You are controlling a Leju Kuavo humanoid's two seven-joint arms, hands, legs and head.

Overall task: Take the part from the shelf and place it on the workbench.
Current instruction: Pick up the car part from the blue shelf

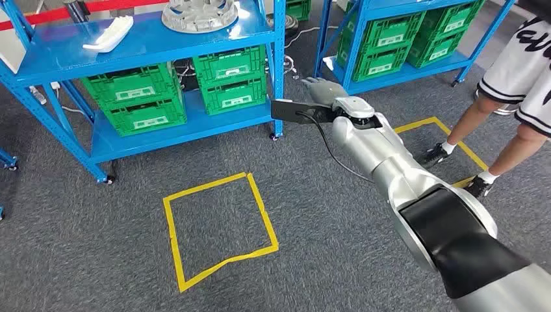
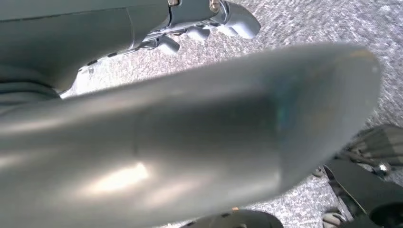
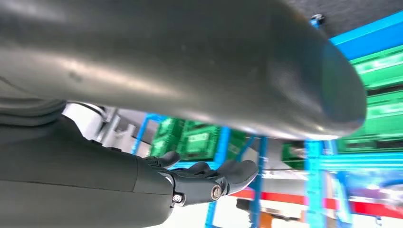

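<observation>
Parts sit on the top shelf (image 1: 214, 40), up and to the left of your right hand (image 1: 320, 90), well apart from it. That hand holds nothing, its fingers stretched out and slightly apart. The white curved part (image 1: 109, 34) looks light, rigid, smooth plastic: grip across its middle. The silver round part (image 1: 199, 13) seems heavier; take its rim.

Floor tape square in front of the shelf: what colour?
Yellow. The tape square on the grey carpet shows best in the head view.
</observation>
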